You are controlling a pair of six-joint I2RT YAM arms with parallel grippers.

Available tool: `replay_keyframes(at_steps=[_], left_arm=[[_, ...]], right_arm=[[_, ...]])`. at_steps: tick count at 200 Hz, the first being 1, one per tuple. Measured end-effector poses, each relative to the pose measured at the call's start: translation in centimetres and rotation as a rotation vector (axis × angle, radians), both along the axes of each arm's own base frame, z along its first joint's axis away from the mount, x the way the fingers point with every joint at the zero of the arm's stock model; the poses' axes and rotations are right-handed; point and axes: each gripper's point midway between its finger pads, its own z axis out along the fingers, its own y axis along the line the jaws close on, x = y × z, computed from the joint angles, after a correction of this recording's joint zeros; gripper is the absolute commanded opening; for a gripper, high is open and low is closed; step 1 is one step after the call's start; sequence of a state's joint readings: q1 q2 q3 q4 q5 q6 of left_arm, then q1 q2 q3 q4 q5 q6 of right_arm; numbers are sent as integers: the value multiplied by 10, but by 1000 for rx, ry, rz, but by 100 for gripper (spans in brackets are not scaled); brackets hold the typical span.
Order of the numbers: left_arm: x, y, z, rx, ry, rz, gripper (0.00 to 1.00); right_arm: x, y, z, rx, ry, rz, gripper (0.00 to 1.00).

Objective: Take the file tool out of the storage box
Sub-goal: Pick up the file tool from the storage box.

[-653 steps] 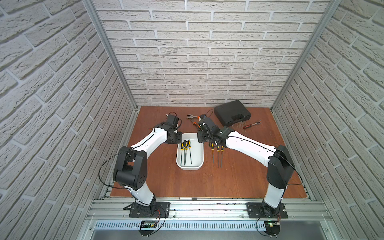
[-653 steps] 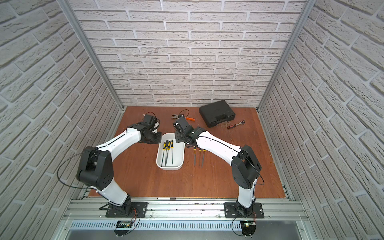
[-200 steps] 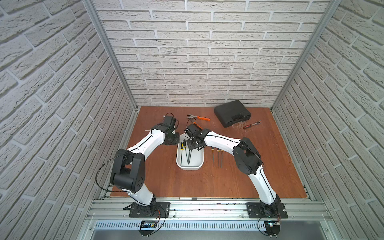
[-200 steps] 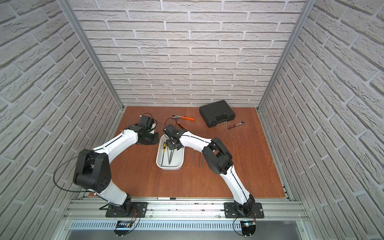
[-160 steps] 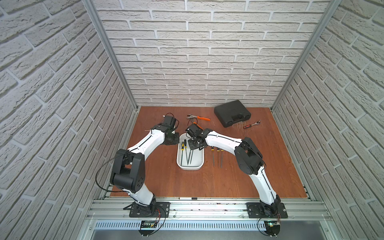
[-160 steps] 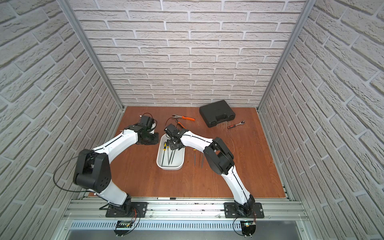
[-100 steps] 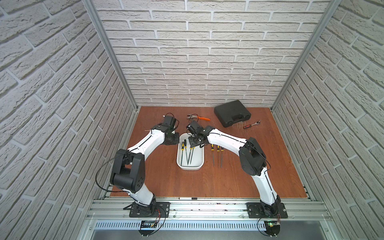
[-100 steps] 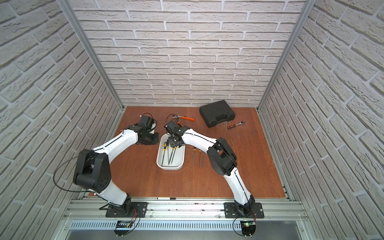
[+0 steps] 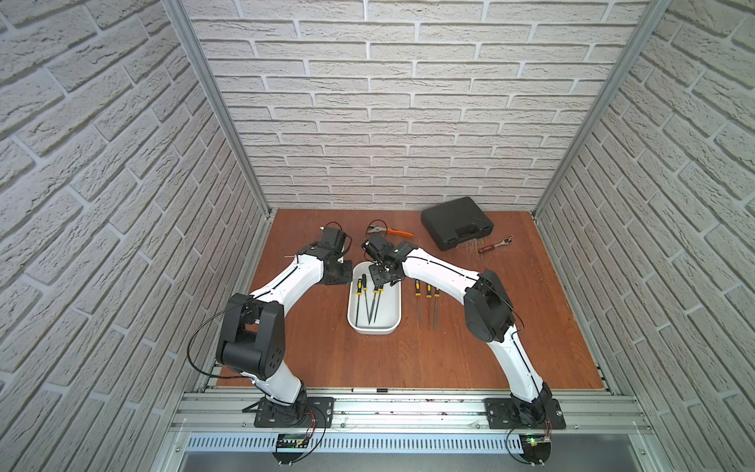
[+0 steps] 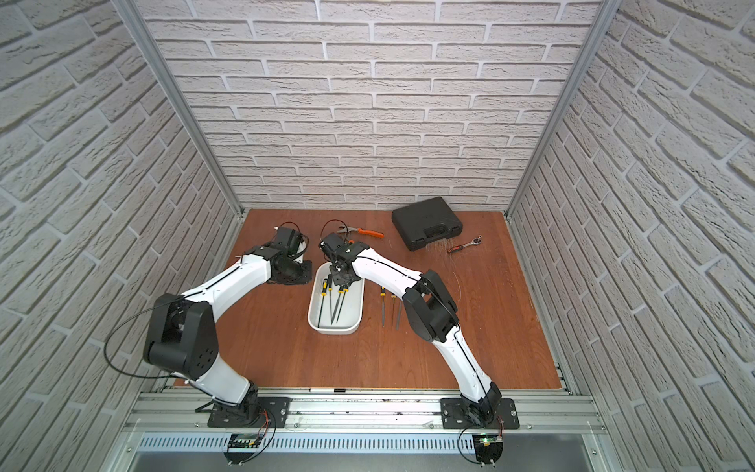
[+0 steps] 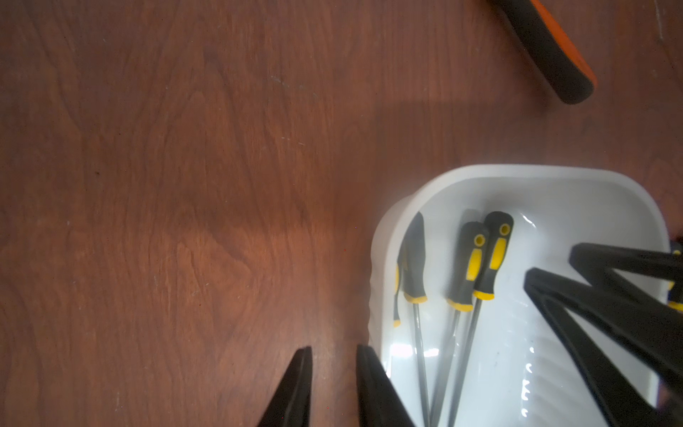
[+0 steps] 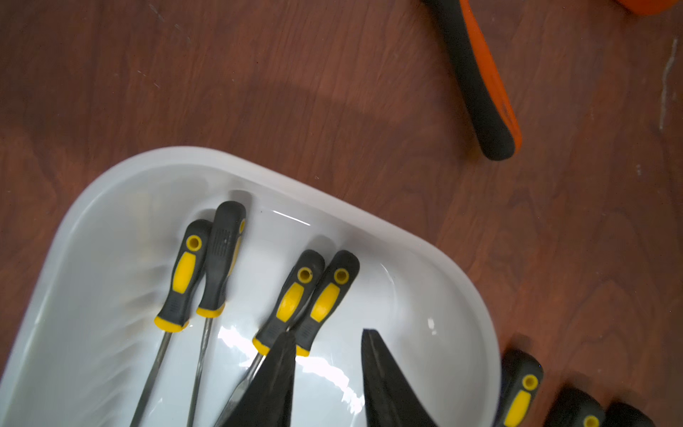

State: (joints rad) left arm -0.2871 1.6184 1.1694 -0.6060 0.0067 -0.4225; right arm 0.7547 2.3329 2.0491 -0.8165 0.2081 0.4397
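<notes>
The white storage box lies mid-table between my arms. Several file tools with black-and-yellow handles lie in it, handles at the far end. My right gripper hangs open over that far end, with only the bare box floor between its tips. One of its fingertips sits over the collar of a file. My left gripper is open a little over bare wood just outside the box's rim, holding nothing.
Three more files lie side by side on the table right of the box. Orange-handled pliers lie just behind it. A black tool case and a ratchet wrench are at the back right.
My right gripper came left from the files on the table to over the box, and in the last second edged toward its far end. The left arm has barely moved.
</notes>
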Motion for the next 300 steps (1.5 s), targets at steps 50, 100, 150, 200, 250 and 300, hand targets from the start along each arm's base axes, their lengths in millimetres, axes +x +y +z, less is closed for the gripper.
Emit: replay_keyframes(at_steps=[50,100,150,200,250,300], left_arm=[[-3,4,-3,4,8,8,28],[-5,7,-6,6,15,14,28],[-5,8,-6,6,16,15,28],[-4,11,-3,5,8,23,28],[-4,11,-1,4,4,23,28],[-4,11,-1,3,2,23,28]], right_arm=[[3,-1,-26,-62,36,0,36],[-1,-7,-30,-96,49,-1,36],[-4,-7,-34,-96,65,0,36],[-6,-1,-43,-63,95,-9,27],[-5,5,-43,-29,89,-26,10],[-1,12,-5,67,25,-46,7]])
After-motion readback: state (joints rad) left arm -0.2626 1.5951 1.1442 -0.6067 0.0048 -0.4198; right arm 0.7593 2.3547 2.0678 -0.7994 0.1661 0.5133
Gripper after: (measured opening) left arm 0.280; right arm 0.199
